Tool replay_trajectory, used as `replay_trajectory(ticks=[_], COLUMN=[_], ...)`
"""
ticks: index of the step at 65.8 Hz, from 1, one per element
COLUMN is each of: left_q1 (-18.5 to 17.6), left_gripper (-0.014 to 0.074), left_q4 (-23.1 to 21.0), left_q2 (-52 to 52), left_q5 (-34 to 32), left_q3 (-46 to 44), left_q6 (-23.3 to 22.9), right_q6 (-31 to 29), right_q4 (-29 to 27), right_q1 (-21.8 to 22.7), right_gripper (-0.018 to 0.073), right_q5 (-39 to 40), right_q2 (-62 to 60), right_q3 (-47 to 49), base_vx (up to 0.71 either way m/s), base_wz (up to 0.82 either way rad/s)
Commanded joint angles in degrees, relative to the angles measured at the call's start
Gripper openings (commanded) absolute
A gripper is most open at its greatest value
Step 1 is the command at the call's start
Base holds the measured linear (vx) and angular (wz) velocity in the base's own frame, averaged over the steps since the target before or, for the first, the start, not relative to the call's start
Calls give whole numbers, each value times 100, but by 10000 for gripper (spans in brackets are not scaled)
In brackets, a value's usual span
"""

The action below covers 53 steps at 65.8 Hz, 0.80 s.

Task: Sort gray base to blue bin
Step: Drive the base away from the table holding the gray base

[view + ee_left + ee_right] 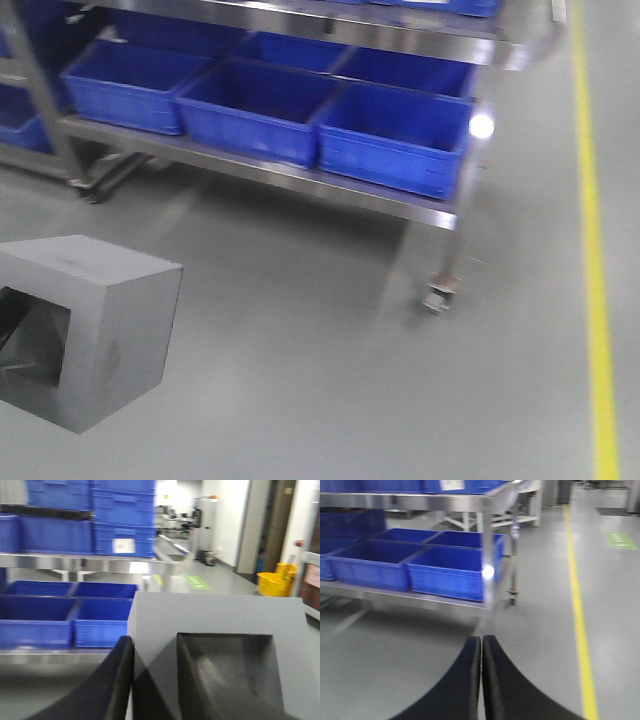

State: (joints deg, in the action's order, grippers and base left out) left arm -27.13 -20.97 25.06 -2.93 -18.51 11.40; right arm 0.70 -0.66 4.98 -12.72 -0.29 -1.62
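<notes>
The gray base (pixel 100 330) hangs above the floor at the lower left of the front view, its square recess facing left. In the left wrist view the gray base (pixel 215 617) fills the lower right. My left gripper (pixel 155 645) is shut on one wall of it: one black finger (pixel 117 680) lies against the outside and the other sits inside the recess. Several blue bins (pixel 395 135) stand side by side on the lower shelf of a steel rack, some way ahead of the base. My right gripper (pixel 481 640) is shut with nothing between its fingers, over bare floor.
The steel rack (pixel 300 178) rolls on caster wheels (pixel 437 295), and more blue crates (pixel 122 515) are stacked on its upper shelf. A yellow floor line (pixel 593 250) runs along the right. A yellow bucket (pixel 275 582) stands far off.
</notes>
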Motion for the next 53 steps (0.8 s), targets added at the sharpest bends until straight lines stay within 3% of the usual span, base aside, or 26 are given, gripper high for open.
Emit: replay_trajectory(ticks=[1,53], left_q1=[-9,-9], left_gripper=[-6,-6], left_q4=[-57,-57], left_q2=[26,26], left_q5=[-542,-529], left_q3=[-176,-176], left_q6=[-31,-31], right_q6=[-70,-70], right_q4=[25,25], right_q1=[22,22], right_gripper=[-5,-5], right_q5=[413,413], right_q2=[108,108], right_q3=[-9,-9], base_vx=[26,25], base_wz=[82,74])
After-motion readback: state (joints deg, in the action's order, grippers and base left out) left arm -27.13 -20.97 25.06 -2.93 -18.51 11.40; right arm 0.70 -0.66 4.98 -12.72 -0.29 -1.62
